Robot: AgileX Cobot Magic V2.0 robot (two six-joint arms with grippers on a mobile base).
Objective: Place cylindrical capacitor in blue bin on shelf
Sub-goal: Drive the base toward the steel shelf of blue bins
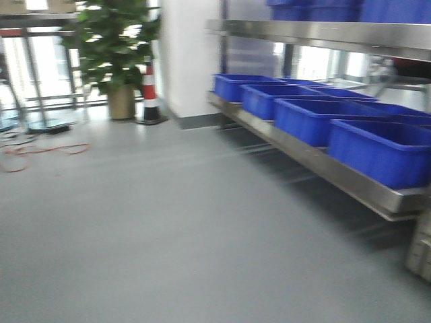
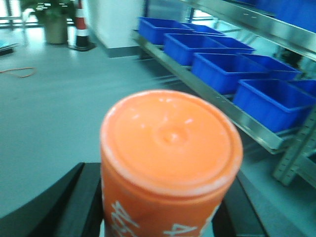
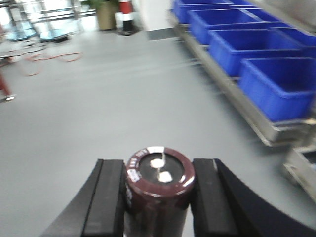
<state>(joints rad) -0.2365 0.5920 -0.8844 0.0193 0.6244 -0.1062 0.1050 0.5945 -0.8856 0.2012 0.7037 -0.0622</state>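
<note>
one capacitor [image 3: 159, 172] in r gripper [image 3: 158, 200], orange can [image 2: 170, 140] in l gripper [image 2: 159, 215]

You'll see a potted plant [image 1: 118, 67] just left of the white pillar [image 1: 192, 54], with a striped cone [image 1: 150, 94] between them. An orange cable [image 1: 47, 149] lies farther left.

Shelf [image 1: 323, 165] blurred, cropped right, capacitor [image 3: 159, 190], orange cylinder [image 2: 170, 163] bases cut off
</note>
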